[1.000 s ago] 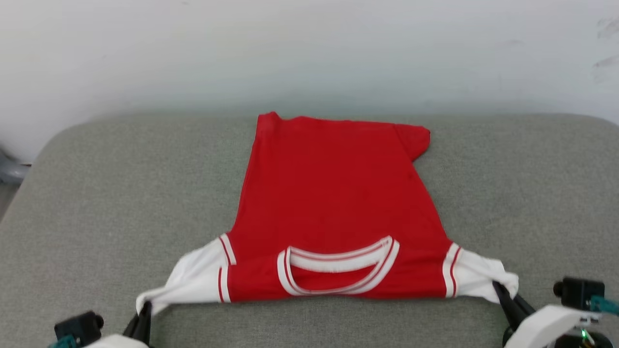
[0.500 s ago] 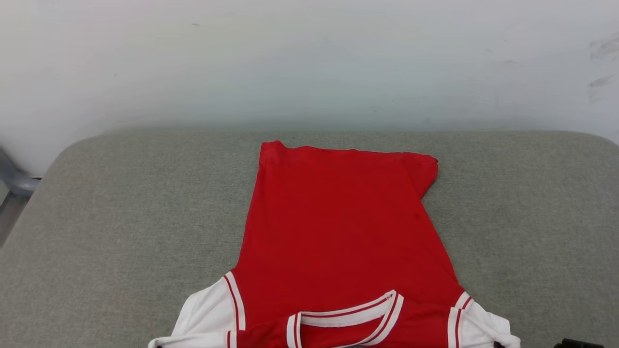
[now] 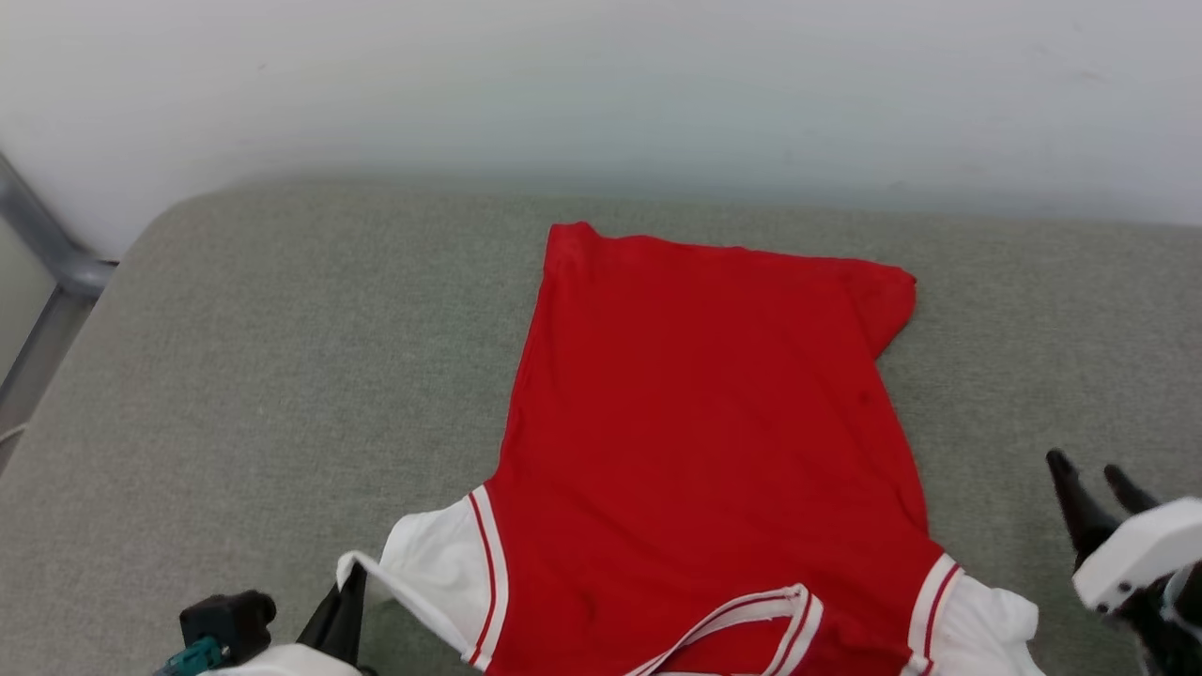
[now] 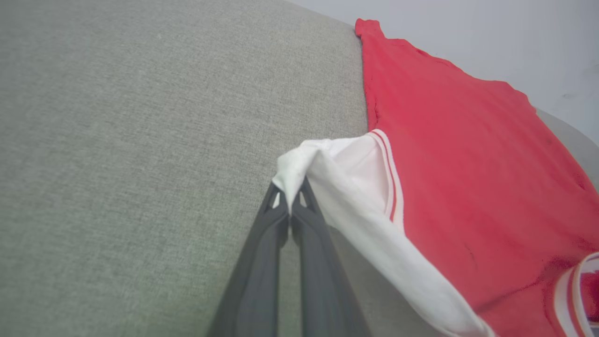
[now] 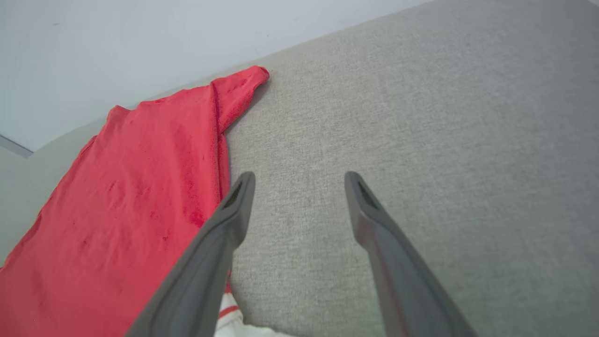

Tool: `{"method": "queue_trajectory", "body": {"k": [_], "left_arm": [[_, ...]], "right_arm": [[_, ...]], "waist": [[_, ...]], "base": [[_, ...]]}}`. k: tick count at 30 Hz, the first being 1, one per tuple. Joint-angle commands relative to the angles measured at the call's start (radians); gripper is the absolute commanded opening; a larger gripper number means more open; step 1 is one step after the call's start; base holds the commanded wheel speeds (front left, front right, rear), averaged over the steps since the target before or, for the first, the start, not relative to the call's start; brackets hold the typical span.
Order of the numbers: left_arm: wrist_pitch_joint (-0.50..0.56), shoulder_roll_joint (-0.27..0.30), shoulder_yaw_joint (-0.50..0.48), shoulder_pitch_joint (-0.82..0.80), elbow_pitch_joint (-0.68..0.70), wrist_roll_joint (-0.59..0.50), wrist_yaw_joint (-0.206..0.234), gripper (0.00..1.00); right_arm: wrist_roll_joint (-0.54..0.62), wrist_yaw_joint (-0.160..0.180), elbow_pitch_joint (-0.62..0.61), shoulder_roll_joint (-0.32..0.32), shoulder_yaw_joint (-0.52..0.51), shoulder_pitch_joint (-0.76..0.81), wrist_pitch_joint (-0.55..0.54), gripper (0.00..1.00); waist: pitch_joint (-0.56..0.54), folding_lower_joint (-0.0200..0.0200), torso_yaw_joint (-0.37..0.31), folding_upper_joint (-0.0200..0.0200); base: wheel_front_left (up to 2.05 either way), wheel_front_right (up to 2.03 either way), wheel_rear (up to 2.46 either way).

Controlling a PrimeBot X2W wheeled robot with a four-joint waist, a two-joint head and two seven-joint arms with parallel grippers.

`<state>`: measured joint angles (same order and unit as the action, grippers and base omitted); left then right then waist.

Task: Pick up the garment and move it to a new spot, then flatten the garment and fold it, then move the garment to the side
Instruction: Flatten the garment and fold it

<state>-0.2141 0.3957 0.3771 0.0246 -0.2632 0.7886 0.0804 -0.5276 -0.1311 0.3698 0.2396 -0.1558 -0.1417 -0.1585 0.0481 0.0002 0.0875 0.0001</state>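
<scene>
The left jaws are clenched on the cuff of the white left sleeve (image 4: 346, 187), their dark fingers (image 4: 276, 234) pressed together with the cloth pinched at the tips, and they lift that cuff off the grey fabric-covered table (image 3: 263, 376). The right jaws are released and hold nothing. Their fingers (image 5: 229, 220) stand well apart above bare grey fabric, just beside the right edge of the garment (image 3: 714, 422). The garment is a red jersey shirt lying spread near the middle of the table with a plain red side up. Its hem is toward the white wall (image 3: 601, 84), and its striped collar (image 3: 742, 615) is toward the robot at the bottom edge of the head view. The white right sleeve (image 3: 986, 629) lies loose on the table. The far right corner of the hem sticks out sideways. A grey metal bar (image 3: 47, 253) slants at the table's far left.
</scene>
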Motion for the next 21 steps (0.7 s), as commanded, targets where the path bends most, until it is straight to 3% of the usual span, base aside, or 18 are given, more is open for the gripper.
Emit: {"method": "queue_trajectory", "body": {"k": [1,9,14,21], "left_arm": [[-0.007,-0.006,0.001,-0.024,0.012,-0.008,0.003,0.00],[-0.037,-0.051,0.032,-0.131,0.113,-0.096,0.006,0.00],[-0.045,-0.083,0.050,-0.181,0.175,-0.140,0.004,0.00],[-0.051,-0.118,0.050,-0.224,0.244,-0.189,-0.001,0.00]], "right_arm": [[0.000,0.001,0.023,0.019,-0.008,-0.050,-0.022,1.00],[0.029,0.001,0.221,0.123,-0.026,-0.390,-0.257,1.00],[0.070,0.001,0.279,0.174,-0.021,-0.574,-0.380,1.00],[0.138,0.001,0.328,0.193,-0.002,-0.744,-0.495,1.00]], "waist": [[0.053,-0.0002,0.046,-0.0001],[0.209,-0.0002,0.163,-0.0001],[0.311,-0.0002,0.225,-0.0001],[0.422,-0.0002,0.272,-0.0001]], "base": [[0.00,0.00,0.00],[0.00,0.00,0.00],[0.00,0.00,0.00],[0.00,0.00,0.00]]}}
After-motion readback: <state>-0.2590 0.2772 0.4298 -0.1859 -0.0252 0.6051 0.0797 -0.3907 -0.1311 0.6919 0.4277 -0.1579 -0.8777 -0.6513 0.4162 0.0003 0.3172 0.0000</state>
